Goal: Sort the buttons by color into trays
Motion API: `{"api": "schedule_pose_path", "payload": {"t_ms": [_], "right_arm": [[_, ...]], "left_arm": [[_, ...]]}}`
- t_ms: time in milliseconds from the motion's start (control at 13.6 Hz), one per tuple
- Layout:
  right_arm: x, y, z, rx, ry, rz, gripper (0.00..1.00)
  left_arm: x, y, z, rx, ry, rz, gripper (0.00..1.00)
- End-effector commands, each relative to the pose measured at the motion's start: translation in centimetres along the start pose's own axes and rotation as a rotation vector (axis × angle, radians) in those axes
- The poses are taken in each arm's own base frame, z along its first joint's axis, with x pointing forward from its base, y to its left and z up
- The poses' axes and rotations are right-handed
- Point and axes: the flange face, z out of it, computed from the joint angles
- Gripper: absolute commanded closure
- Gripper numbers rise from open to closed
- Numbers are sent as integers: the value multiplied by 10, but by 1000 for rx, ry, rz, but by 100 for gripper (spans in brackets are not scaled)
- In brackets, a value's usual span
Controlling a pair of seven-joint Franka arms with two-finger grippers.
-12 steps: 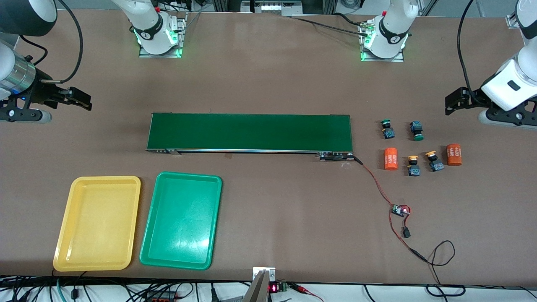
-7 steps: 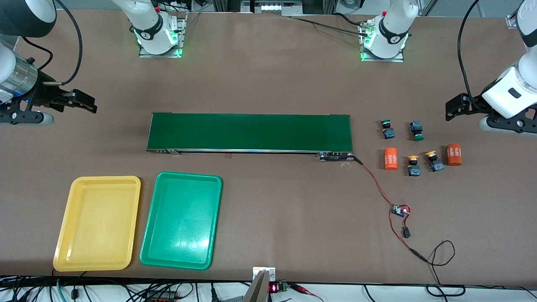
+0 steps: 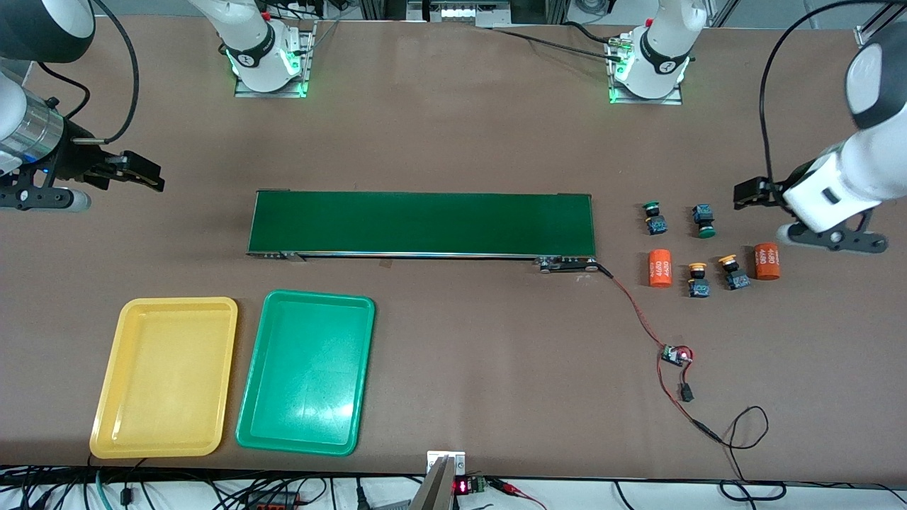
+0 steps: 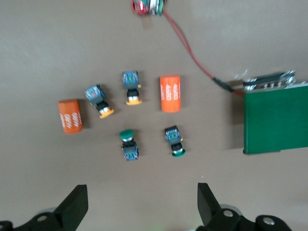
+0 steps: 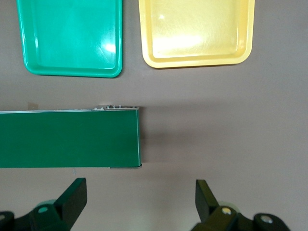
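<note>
Two green-capped buttons (image 3: 653, 218) (image 3: 703, 221) and two yellow-capped buttons (image 3: 698, 279) (image 3: 733, 273) lie on the table off the left arm's end of the belt. The wrist view shows the green pair (image 4: 129, 144) (image 4: 174, 142) and the yellow pair (image 4: 99, 100) (image 4: 131, 86). My left gripper (image 3: 742, 194) (image 4: 142, 207) hangs open and holds nothing, over bare table beside the green-capped buttons. The yellow tray (image 3: 166, 375) (image 5: 197, 31) and green tray (image 3: 306, 372) (image 5: 72, 36) lie side by side near the front camera. My right gripper (image 3: 149, 177) (image 5: 141, 202) is open over bare table off the belt's other end.
A long dark-green conveyor belt (image 3: 421, 224) (image 4: 276, 120) (image 5: 67, 138) crosses the middle. Two orange cylinders (image 3: 660, 268) (image 3: 766, 261) lie among the buttons. A red wire runs from the belt to a small circuit board (image 3: 677, 354) nearer the front camera.
My left arm has swung in toward the buttons, its gripper now closer to the green-capped pair. The right gripper shifted slightly toward the belt, then held still.
</note>
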Motion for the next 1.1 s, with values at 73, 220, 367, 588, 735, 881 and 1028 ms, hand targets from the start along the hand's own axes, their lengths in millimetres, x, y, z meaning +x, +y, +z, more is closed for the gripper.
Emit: {"api": "schedule_pose_path", "payload": {"t_ms": [73,220,367,588,735,881,1028], "right_arm": [[-3,-3,-1,14,6,8,0],[-3,-4,0,12,5,5,0],[-3,-4,1,12,3,4,0],[-4,-10,1,3,3,-9,0],[-4,-16,1,4,5,-20,0],[-5,-31,0,7,5,-45,0],[-6,-46,0,7,14,-69,0]], "left_arm": [[42,-4,79,-7,-110,-25,0],[55,11,124,3,-48,-2,1],[58,17,167,9,49,22,1],[54,33,223,18,209,52,1],[52,37,264,16,286,60,1],[54,39,291,14,338,62,1],[54,39,296,12,327,59,35]]}}
